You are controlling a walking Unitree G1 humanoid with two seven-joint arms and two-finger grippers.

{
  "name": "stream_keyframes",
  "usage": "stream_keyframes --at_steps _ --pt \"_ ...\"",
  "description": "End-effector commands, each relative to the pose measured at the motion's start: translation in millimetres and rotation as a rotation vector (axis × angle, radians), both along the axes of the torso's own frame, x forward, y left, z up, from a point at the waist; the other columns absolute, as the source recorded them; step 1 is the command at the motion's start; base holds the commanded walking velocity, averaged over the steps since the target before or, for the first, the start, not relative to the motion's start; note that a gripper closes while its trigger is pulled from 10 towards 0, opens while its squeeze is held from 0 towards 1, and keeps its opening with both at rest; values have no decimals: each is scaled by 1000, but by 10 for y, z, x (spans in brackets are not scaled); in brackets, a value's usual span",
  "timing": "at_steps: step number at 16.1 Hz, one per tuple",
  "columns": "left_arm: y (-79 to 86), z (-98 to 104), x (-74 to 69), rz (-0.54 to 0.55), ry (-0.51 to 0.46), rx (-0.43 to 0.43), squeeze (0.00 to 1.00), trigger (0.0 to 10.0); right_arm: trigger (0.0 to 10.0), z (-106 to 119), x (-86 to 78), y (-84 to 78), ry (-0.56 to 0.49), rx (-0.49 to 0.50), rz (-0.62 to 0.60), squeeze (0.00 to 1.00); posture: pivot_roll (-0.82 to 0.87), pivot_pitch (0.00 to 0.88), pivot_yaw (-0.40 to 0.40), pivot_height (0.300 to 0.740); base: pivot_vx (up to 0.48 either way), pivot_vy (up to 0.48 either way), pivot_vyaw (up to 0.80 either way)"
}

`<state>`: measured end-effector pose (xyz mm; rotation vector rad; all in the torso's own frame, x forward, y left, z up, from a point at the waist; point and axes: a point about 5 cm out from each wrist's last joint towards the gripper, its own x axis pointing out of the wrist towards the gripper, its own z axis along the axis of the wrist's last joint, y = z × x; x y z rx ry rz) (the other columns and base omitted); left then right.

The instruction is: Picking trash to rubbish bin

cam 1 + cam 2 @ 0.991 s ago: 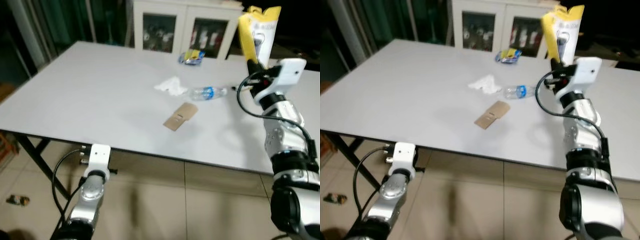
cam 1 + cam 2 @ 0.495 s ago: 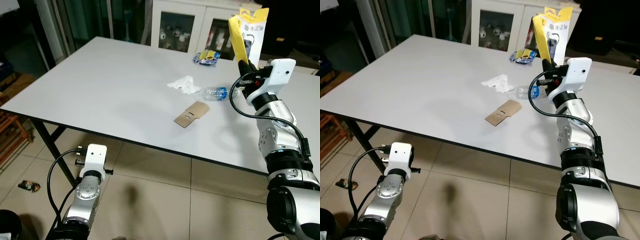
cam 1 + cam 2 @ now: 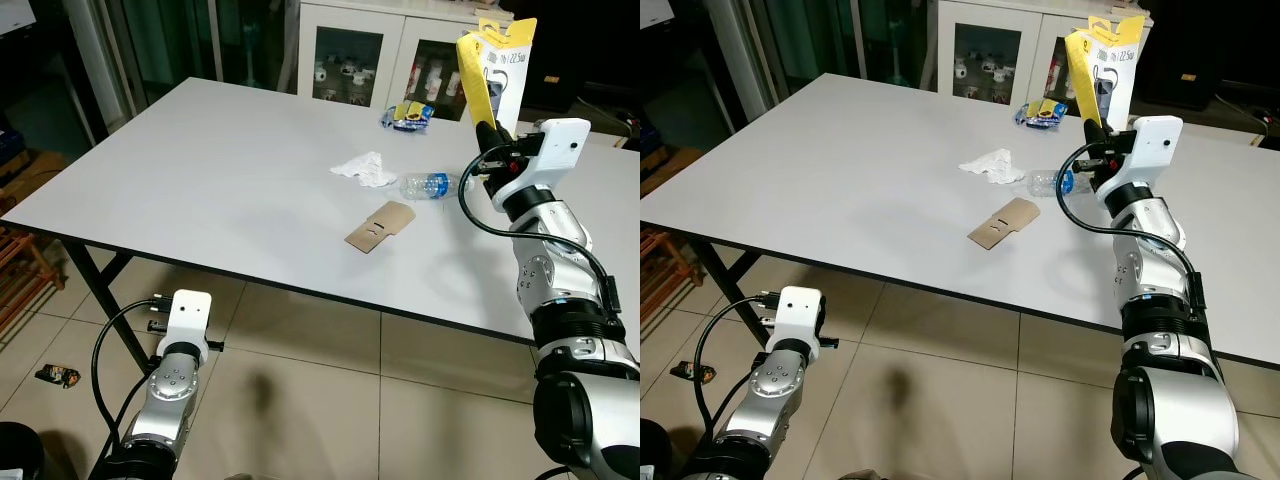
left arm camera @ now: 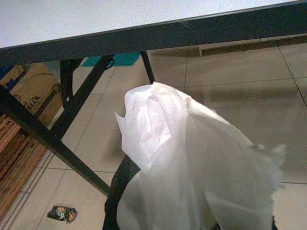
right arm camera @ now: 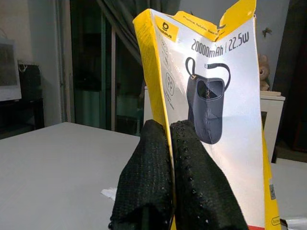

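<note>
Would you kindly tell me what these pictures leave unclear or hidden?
- Left claw's tips: in the left wrist view a white plastic bag drapes over them, so their state is unclear.
- Rubbish bin: no view settles where it stands.
- Small wrapper on the floor: too small to identify.
- Blue and yellow packet at the table's far edge: print too small to read.
- Yellow box in the right claw: lower part cut off by the frame edge.

On the white table (image 3: 200,170): one plastic bottle (image 3: 428,186), one crumpled tissue (image 3: 365,170), one cardboard piece (image 3: 379,226), one snack wrapper (image 3: 408,116), one yellow box (image 3: 497,70) above it, one small wrapper (image 3: 57,375) on the floor below
</note>
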<state>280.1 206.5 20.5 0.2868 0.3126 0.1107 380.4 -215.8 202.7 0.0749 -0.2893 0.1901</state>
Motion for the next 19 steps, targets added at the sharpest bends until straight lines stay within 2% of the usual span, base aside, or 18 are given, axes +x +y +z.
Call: stream_keyframes --at_steps 1,19 --pt "-22 35 46 -11 -11 2 0 10000 10000 117 28 -33 -28 5 -10 0 57 24 -59 740 0 0 0" --pt "-35 42 65 -7 -15 -8 0 10000 10000 149 49 -23 -34 8 -7 0 59 21 -63 740 0 0 0"
